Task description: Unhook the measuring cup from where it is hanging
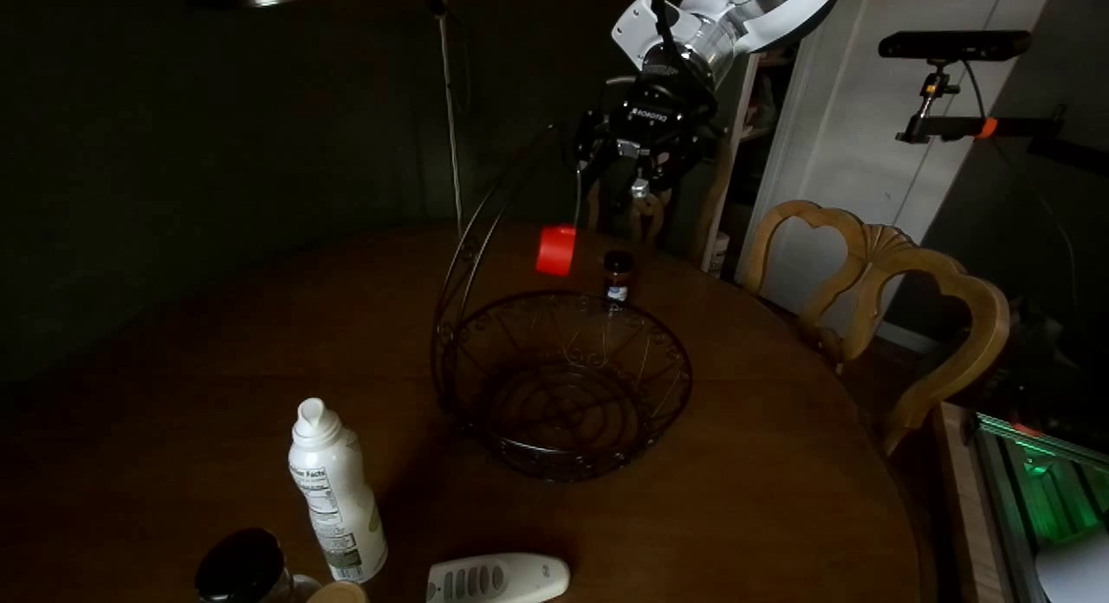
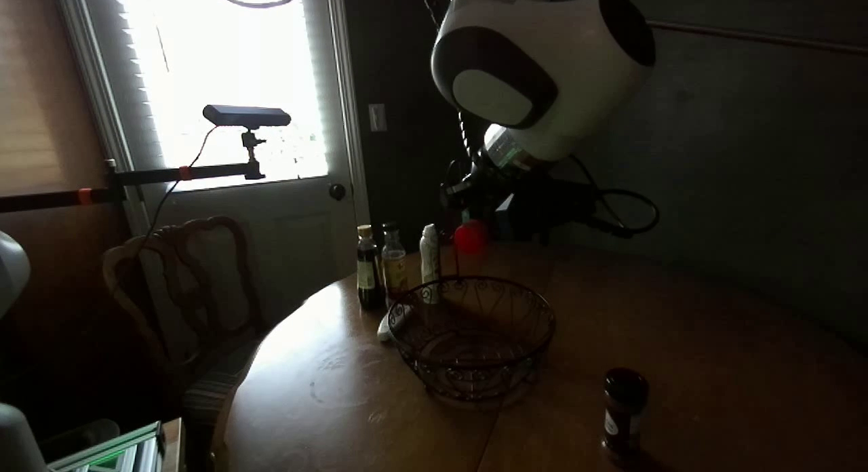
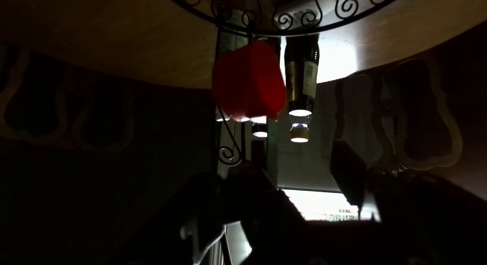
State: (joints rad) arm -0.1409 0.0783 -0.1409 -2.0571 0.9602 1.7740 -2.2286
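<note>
In an exterior view, left to right: the bottle (image 1: 336, 492) stands upright, white and slick; the basket (image 1: 541, 450) has an arch (image 1: 469, 249), tall, I judge, for hanging things, all dark scrolled wire; the cup (image 1: 555, 250) hangs over the basket, handle (image 1: 579, 196) up, squat red plastic; my gripper (image 1: 611, 177) is just beside, fingers (image 1: 639, 188) apart, presumably to take it; whether touching, I can't tell.

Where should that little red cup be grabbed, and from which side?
Take the red measuring cup by its thin handle, probably with the gripper coming from the side, tilted: the handle rises nearly upright over the cup's wider, round part, giving the open jaws something slim and straight to close on.
</note>
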